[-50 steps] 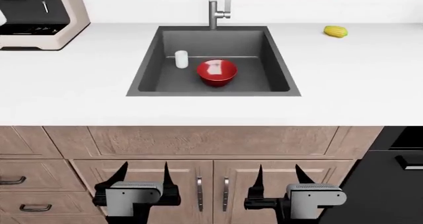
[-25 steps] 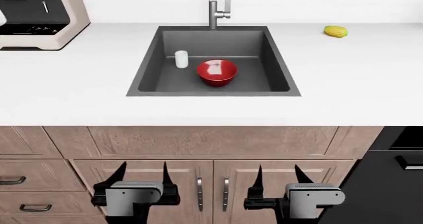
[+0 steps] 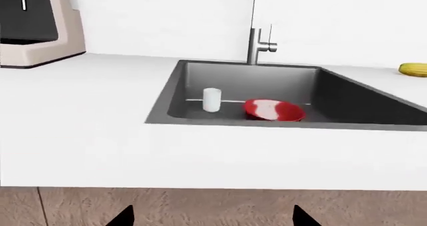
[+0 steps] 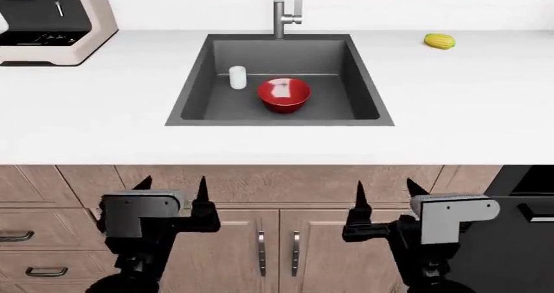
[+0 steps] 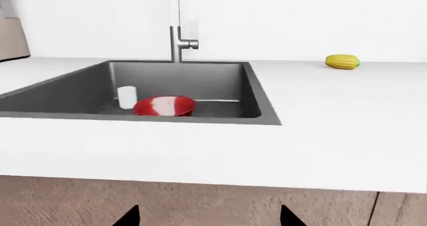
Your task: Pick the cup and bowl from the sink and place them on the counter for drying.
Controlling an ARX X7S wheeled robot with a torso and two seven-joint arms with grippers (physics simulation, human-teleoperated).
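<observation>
Both grippers, left [image 4: 171,184] and right [image 4: 386,190], hang spread apart; cup [image 4: 237,77] sits at the bowl's [image 4: 284,93] ten o'clock in the sink [image 4: 194,92].

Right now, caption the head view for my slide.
Both open grippers, left and right, hover below the counter; cup and bowl sit in the sink.

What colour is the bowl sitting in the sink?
The bowl is glossy red, plain with no pattern. The head view shows it best, looking down into the sink.

White cup [image 4: 237,77], red bowl [image 4: 284,93], dark grey sink [image 4: 194,92], white counter [image 4: 87,111], yellow corn cob [image 4: 439,41].
</observation>
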